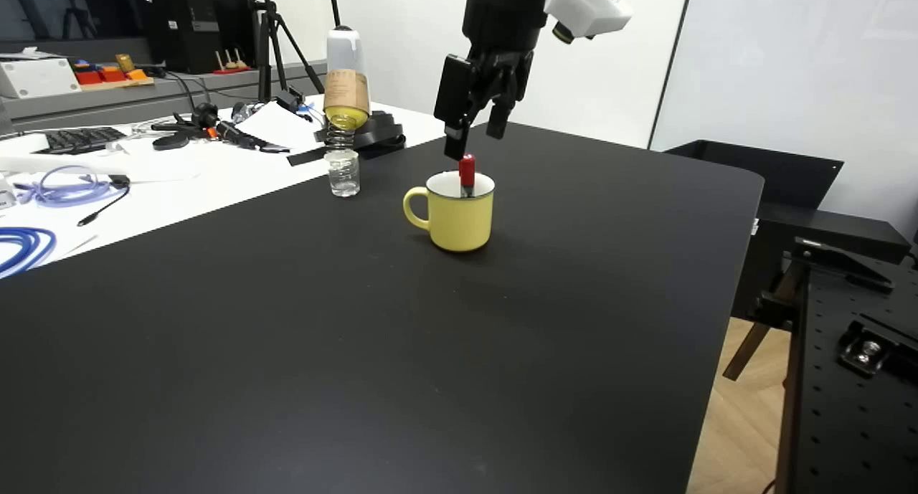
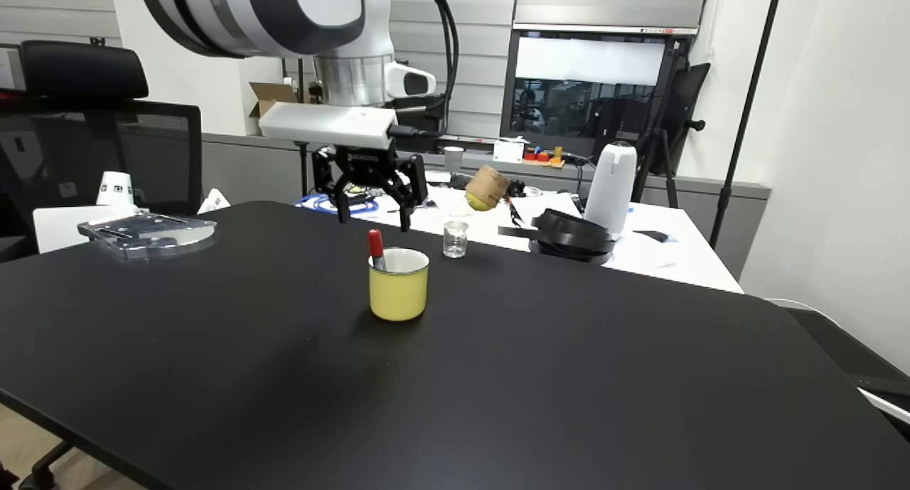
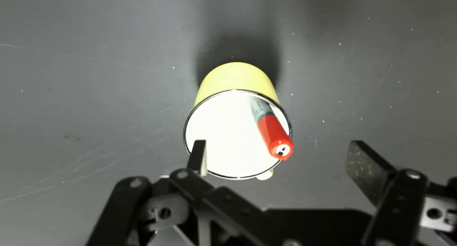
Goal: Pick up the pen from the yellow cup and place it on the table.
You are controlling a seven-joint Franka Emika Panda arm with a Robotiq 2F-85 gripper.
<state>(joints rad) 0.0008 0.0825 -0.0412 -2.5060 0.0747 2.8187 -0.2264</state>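
The pen, with a red cap and grey body, stands tilted in the yellow cup. It shows in both exterior views (image 1: 467, 170) (image 2: 375, 244) and in the wrist view (image 3: 273, 133); its lower end is hidden in the cup in the exterior views. The yellow cup (image 1: 461, 223) (image 2: 398, 296) (image 3: 237, 76) stands upright on the black table (image 1: 344, 350) (image 2: 498, 397) (image 3: 89, 96). My gripper (image 1: 475, 141) (image 2: 375, 220) (image 3: 278, 147) is open and empty above the cup, fingers pointing down. In the wrist view the pen's cap lies between the two fingers, nearer the left one.
A small clear glass jar stands near the table's edge behind the cup. A clear flat plate (image 2: 153, 232) lies at the table's far left in an exterior view. A white table (image 1: 179, 200) with cables and equipment adjoins the black one.
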